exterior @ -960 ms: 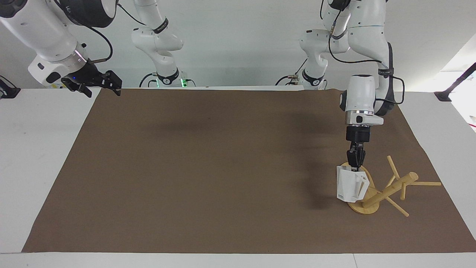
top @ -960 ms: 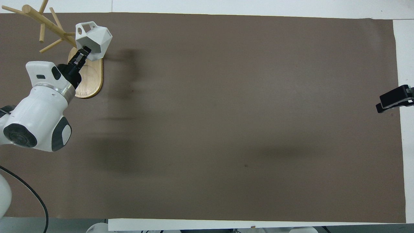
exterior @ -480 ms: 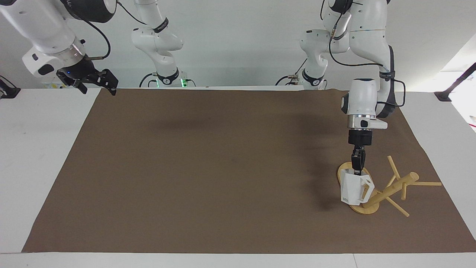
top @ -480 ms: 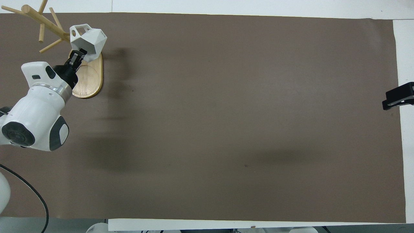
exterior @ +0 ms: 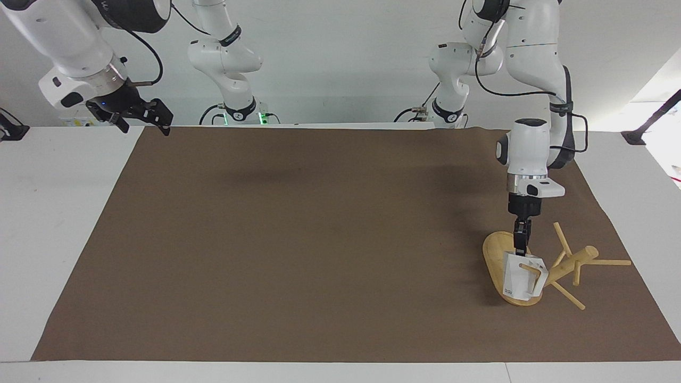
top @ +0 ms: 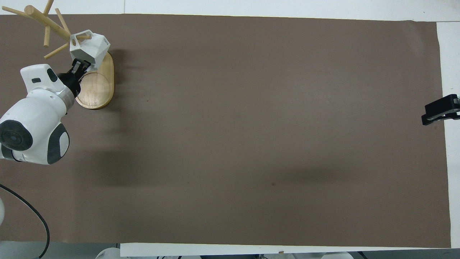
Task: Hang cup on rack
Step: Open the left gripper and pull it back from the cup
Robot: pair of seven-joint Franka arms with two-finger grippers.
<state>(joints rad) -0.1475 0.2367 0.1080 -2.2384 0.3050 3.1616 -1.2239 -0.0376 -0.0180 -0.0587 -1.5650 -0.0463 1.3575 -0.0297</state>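
Note:
The white faceted cup (exterior: pixel 517 279) hangs from my left gripper (exterior: pixel 519 251), which is opening to let go of its rim, over the rack's oval base (exterior: pixel 493 255). The cup's squarish handle faces the bamboo rack's post (exterior: pixel 566 266) and meets a thin peg. In the overhead view a peg tip lies across the handle of the cup (top: pixel 92 48), with the left gripper (top: pixel 81 65) over the rack base (top: pixel 99 90). My right gripper (exterior: pixel 144 118) waits open and empty in the air over the mat's corner at the right arm's end; it also shows in the overhead view (top: pixel 439 114).
A brown mat (exterior: pixel 319 239) covers most of the white table (exterior: pixel 48 213). The rack stands on the mat at the left arm's end, its pegs sticking out on all sides.
My left gripper has carried the cup sideways toward the rack's post and a little lower, bringing the handle to a peg. The right gripper has only shifted slightly.

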